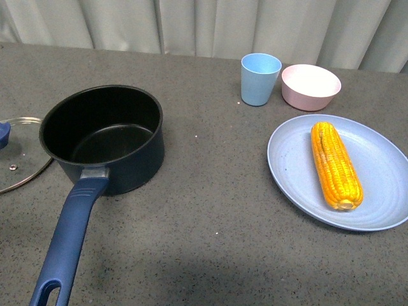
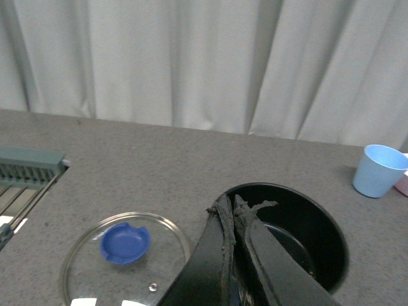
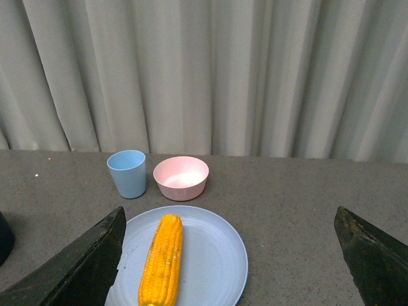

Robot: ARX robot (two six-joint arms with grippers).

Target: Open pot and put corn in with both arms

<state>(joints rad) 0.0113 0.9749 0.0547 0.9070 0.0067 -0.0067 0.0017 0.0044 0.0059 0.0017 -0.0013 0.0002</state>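
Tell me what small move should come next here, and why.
Probably lower the right gripper onto the corn: its jaws stand wide open with the corn framed between them, the corn lies untouched on the plate, and the pot is already open, its lid on the table beside it.

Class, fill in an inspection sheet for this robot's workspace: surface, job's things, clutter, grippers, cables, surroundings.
Surface: grey table, no spills seen.
Job's things: pot open and empty, glass lid lying flat beside it; corn lying on the plate.
Clutter: cup and bowl side by side behind the plate.
Grippers: left gripper shut, near the pot; right gripper open, facing the corn.
Cables: nothing seen.
Surroundings: pale curtain behind the table; grey rack beyond the lid.
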